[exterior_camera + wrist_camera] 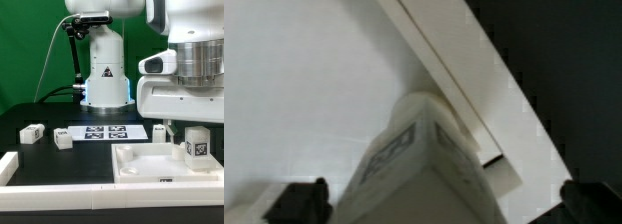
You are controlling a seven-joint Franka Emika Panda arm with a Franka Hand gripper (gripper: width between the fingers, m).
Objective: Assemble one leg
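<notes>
Exterior view, listed left to right. Item 1: white rail [50,192], along the front edge of the black bench [70,160], at the frame's seven o'clock. Item 2: two loose white post blocks, one [32,132] and another [64,139], lying apart from each other at nine o'clock of the marker board [100,131]; neither is fitted. Item 3: a third small white block [160,130], just beside that board at its three o'clock. Item 4: white tray-like part [135,165] with a raised rim, at the board's five o'clock. Item 5: the leg [196,146], tagged and upright, standing inside the tray toward its four o'clock corner, directly under the arm's wrist. Wrist view: the leg [420,165] stands near the tray rim [464,90]. The dark fingertips [299,197] sit out to either side, with tray surface showing between each one and the leg, so the jaws read as open, astride it and holding nothing. Status, by judgement: the leg is brought to its corner and stood up, so the task is largely done. Whether it is seated fully home cannot be told, as its foot is hidden. Remaining: possibly a final tightening, otherwise only the arm's retreat.
</notes>
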